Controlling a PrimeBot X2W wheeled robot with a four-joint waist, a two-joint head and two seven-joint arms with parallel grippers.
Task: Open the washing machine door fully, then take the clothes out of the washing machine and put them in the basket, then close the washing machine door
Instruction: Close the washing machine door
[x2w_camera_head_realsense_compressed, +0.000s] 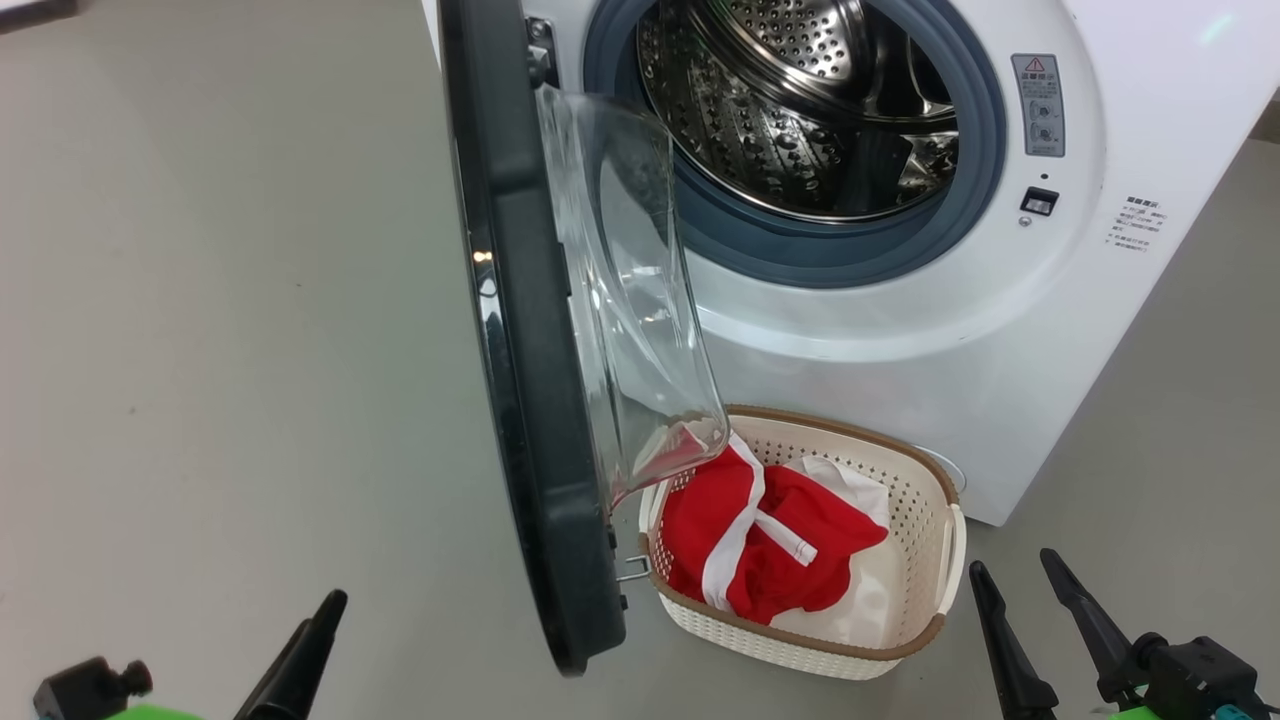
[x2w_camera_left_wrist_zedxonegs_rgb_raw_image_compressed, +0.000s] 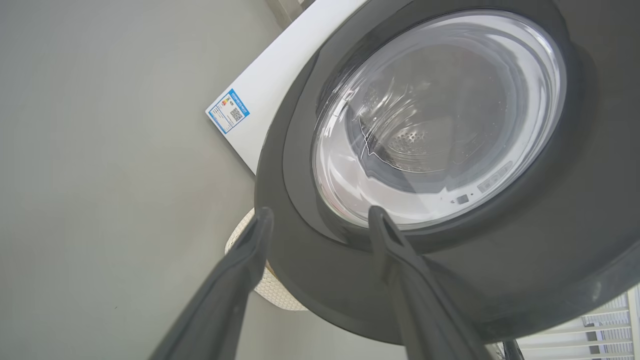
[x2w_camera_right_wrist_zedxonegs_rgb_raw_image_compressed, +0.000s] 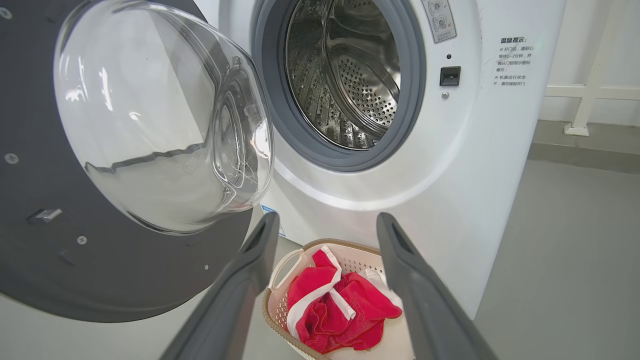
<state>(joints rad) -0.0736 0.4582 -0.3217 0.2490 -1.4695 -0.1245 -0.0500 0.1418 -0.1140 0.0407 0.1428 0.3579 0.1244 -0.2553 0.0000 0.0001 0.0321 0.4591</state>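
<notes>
The washing machine (x2w_camera_head_realsense_compressed: 900, 330) stands with its steel drum (x2w_camera_head_realsense_compressed: 800, 100) showing no clothes inside. Its door (x2w_camera_head_realsense_compressed: 530, 400) is swung out edge-on towards me, the glass bowl (x2w_camera_head_realsense_compressed: 630, 300) hanging over the basket (x2w_camera_head_realsense_compressed: 930, 560). Red clothes with white stripes (x2w_camera_head_realsense_compressed: 770, 540) lie in that cream basket on the floor before the machine. My left gripper (x2w_camera_left_wrist_zedxonegs_rgb_raw_image_compressed: 320, 212) is open, just outside the door's black outer rim (x2w_camera_left_wrist_zedxonegs_rgb_raw_image_compressed: 525, 250), holding nothing; one of its fingers (x2w_camera_head_realsense_compressed: 300, 660) shows at the lower left. My right gripper (x2w_camera_head_realsense_compressed: 1012, 562) is open and empty, right of the basket, facing the clothes (x2w_camera_right_wrist_zedxonegs_rgb_raw_image_compressed: 340, 310).
Grey floor (x2w_camera_head_realsense_compressed: 200, 300) stretches to the left of the door. A blue sticker (x2w_camera_left_wrist_zedxonegs_rgb_raw_image_compressed: 228, 111) marks the machine's lower corner. A white rail (x2w_camera_right_wrist_zedxonegs_rgb_raw_image_compressed: 590, 90) runs along the wall to the right of the machine. White slats (x2w_camera_left_wrist_zedxonegs_rgb_raw_image_compressed: 605, 325) show past the door's edge.
</notes>
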